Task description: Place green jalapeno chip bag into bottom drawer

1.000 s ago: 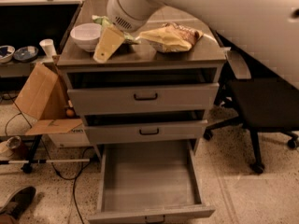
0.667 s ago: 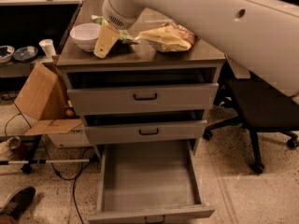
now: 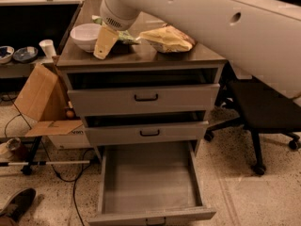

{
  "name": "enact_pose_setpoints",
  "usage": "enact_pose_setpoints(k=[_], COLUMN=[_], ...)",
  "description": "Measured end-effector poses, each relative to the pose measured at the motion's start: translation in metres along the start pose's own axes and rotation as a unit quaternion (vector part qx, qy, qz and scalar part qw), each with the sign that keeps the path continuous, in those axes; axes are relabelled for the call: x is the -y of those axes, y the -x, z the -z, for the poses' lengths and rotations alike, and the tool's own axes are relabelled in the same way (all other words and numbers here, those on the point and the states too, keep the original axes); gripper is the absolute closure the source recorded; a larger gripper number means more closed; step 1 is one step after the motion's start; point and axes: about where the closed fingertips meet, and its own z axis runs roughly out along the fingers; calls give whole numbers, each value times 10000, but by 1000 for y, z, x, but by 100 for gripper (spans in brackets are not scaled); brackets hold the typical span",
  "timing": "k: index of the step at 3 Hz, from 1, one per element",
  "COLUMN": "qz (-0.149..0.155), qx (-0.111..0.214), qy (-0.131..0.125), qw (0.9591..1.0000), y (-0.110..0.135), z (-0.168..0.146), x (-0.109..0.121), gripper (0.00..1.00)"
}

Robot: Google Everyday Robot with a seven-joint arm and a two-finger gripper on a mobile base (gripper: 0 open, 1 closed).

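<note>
While the gripper (image 3: 105, 44), grip state untellable, hangs at the green jalapeno chip bag (image 3: 126, 36), grasping it likely precedes lowering into the near, open bottom drawer (image 3: 148, 182).

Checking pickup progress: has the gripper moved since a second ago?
Yes, slightly. The gripper has edged left, toward the white bowl on the cabinet top, close to the green jalapeno chip bag.
</note>
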Motion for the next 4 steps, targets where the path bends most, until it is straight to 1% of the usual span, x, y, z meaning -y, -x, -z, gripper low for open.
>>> enact_pose_setpoints(k=[1, 2, 3, 4], qz=[125, 300, 224, -18], qx=[-16, -29, 91, 146], qy=[-221, -481, -359, -149], qw=[9997, 9984, 9991, 9998], y=[13, 32, 28, 5], z=[-13, -57, -96, -126], x=[4, 20, 32, 34], gripper=[0, 0, 0, 0])
